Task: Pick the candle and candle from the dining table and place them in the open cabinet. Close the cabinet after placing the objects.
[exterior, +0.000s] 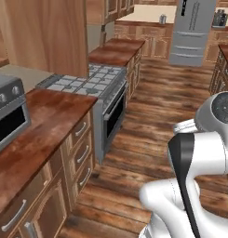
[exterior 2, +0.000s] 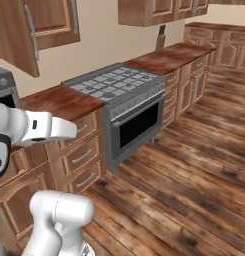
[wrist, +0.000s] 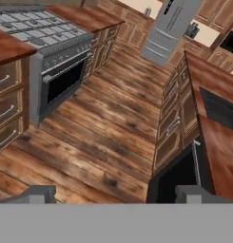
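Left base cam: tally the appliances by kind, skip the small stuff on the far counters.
Stove: 1
Fridge: 1
Countertop oven: 1
Total: 3

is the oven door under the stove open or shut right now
Shut. The oven door sits flush with the front of the stove, its bar handle level across the top, in both base views.

Wood floor aisle (wrist: 108, 128) open ahead; stove (exterior 2: 129, 107) and counter (exterior: 36, 135) flank left, cupboards (wrist: 177, 118) right
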Robot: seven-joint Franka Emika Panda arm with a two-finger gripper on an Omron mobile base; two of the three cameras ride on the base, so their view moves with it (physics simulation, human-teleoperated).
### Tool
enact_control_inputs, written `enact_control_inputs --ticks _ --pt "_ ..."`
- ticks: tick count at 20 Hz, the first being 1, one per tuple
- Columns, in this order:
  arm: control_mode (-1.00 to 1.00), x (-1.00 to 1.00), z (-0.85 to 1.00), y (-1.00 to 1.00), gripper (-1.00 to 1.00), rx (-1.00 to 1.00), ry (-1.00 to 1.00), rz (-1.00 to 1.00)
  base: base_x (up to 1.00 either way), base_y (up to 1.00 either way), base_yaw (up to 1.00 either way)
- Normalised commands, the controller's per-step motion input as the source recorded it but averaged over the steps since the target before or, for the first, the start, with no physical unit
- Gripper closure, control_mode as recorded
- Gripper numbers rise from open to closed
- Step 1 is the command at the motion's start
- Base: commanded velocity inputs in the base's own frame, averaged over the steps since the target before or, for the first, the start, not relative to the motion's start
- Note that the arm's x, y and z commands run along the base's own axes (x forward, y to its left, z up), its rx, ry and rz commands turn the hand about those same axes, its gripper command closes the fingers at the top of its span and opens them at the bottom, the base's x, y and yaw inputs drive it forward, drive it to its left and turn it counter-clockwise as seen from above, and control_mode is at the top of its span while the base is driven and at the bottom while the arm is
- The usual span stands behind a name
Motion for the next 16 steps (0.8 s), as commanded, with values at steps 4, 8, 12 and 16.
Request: enact_control_inputs --ticks 4,8,12,16 --pt "1.00 0.00 0.00 0.00 -1.00 0.00 0.00 0.00 0.31 0.04 -0.59" --pt "1.00 0.00 0.00 0.00 -1.00 0.00 0.00 0.00 0.36 0.02 -0.54" --pt "1.00 0.00 0.00 0.00 -1.00 0.00 0.00 0.00 0.34 0.13 -0.54" --pt "1.00 0.00 0.00 0.00 -1.00 0.00 0.00 0.00 0.29 0.12 -0.55"
